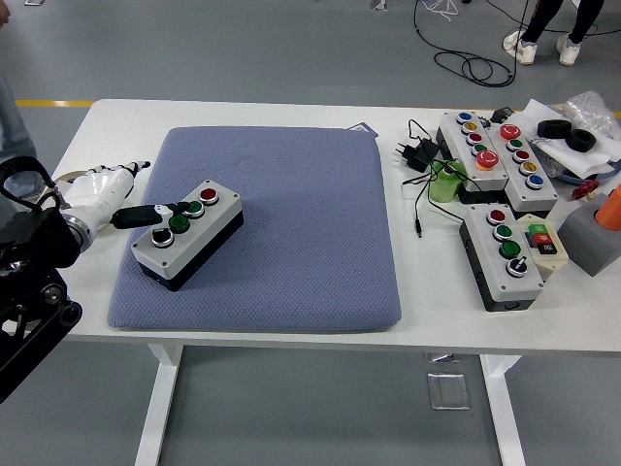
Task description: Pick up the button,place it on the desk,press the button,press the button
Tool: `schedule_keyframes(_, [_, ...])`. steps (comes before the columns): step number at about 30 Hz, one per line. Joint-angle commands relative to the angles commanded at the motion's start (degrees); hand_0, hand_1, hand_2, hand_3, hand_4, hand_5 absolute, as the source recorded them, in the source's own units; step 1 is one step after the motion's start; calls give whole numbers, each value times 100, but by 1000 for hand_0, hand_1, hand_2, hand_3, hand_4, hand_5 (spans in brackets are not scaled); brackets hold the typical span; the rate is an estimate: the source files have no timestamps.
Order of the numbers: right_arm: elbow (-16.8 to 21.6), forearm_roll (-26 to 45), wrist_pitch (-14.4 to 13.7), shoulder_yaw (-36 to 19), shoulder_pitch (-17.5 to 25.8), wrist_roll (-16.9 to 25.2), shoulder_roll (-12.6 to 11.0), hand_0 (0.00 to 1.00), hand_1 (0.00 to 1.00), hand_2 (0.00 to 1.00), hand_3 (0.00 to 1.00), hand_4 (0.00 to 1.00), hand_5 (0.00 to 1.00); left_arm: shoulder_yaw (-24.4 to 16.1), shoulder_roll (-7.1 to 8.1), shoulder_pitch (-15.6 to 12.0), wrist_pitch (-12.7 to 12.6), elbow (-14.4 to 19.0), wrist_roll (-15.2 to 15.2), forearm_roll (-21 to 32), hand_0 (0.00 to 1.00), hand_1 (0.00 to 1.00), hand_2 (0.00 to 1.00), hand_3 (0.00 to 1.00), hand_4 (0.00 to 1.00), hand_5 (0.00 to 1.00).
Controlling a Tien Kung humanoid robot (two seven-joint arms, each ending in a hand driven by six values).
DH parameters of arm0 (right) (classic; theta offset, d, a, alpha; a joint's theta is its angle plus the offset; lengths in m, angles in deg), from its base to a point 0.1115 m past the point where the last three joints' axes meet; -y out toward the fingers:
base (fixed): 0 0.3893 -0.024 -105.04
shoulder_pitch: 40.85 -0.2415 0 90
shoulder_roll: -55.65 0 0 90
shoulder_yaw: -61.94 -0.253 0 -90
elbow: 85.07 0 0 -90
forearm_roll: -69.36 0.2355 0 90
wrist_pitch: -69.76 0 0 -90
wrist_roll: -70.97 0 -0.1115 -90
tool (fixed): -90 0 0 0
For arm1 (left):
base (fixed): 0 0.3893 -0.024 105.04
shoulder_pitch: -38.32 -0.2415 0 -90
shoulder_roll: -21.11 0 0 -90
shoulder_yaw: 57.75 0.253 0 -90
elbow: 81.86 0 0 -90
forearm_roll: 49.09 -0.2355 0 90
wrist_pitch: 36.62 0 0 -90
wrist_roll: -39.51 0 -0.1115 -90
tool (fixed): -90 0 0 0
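Observation:
A grey button box with a black base lies slanted on the left part of the blue-grey pad. It carries a red button, two green buttons and a black knob in a row. My left hand, white with black fingertips, comes in from the left edge. One finger stretches out over the box and its tip is at the green button next to the red one. The other fingers are spread behind it and hold nothing. My right arm does not show.
Several more button boxes stand at the right of the table, with a black charger and cable, a green cup, tape rolls and a grey block. A person's feet show at the far top right.

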Motion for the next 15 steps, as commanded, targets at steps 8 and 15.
schedule_keyframes(8, [0, 15, -6, 4, -5, 5, -1, 639, 473, 610, 565, 305, 241, 57, 2, -33, 68, 170, 76, 318, 981, 998, 998, 998, 998, 998])
schedule_keyframes(15, [0, 23, -5, 19, -19, 5, -9, 639, 471, 609, 565, 305, 242, 225, -66, -53, -81, 129, 137, 365, 975, 998, 998, 998, 998, 998])
